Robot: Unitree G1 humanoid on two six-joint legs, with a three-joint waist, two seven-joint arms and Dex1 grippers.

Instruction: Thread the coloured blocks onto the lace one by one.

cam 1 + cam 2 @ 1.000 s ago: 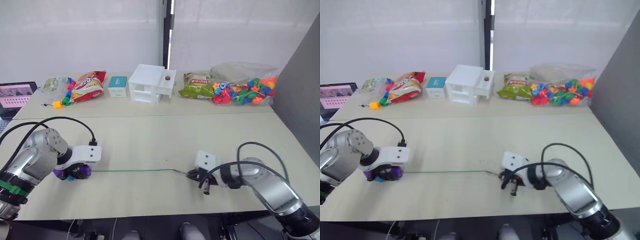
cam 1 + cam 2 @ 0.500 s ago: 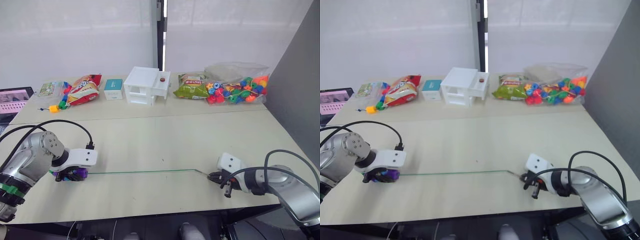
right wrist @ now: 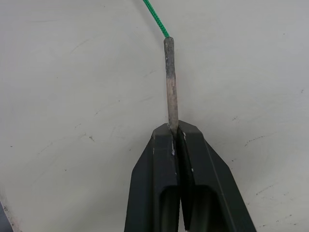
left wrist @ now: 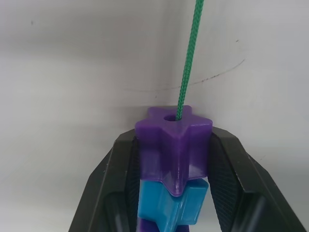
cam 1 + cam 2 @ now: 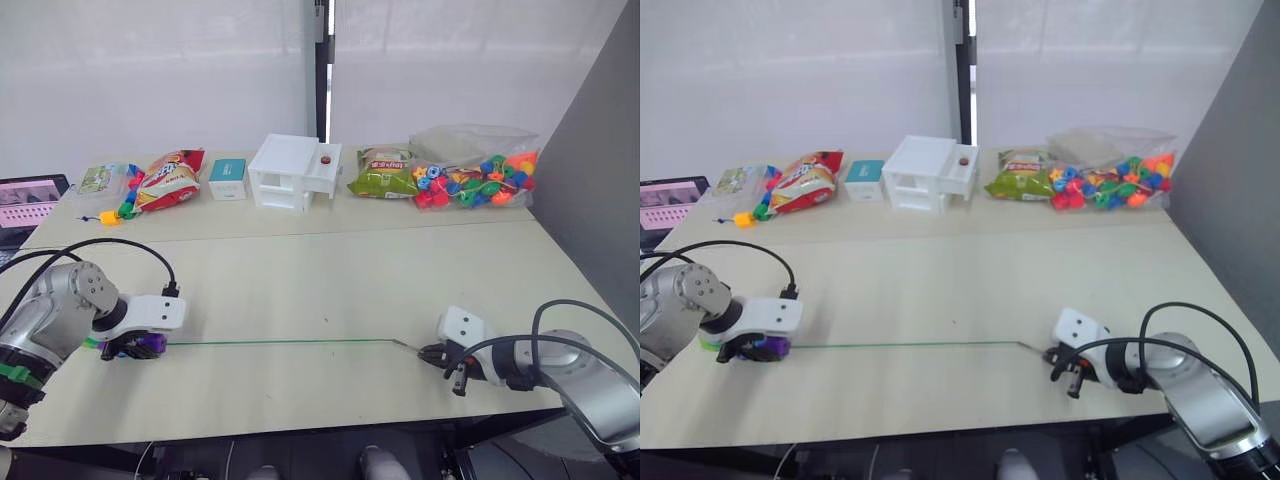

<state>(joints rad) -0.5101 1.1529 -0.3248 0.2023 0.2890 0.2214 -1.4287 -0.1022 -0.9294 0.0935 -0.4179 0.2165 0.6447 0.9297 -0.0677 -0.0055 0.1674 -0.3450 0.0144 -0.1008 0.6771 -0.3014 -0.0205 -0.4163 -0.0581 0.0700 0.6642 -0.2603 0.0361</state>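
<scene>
Lace pulled taut across the desk between both end effectors

The right end effector (image 3: 177, 133) pinches the lace's (image 5: 290, 342) stiff tip (image 3: 170, 77) with fingers fully closed; the left end effector (image 4: 174, 159) clamps a purple block (image 4: 174, 145) with a blue block (image 4: 169, 208) behind it, probably so the blocks slide toward the knot. More blocks behind the blue one are cut off, and the knot is hidden.

Both arms silver-grey metal, white wrist housings, looped black cables; left arm (image 5: 45, 325) bears a green band — gripper fingers (image 3: 157, 193) black.
</scene>
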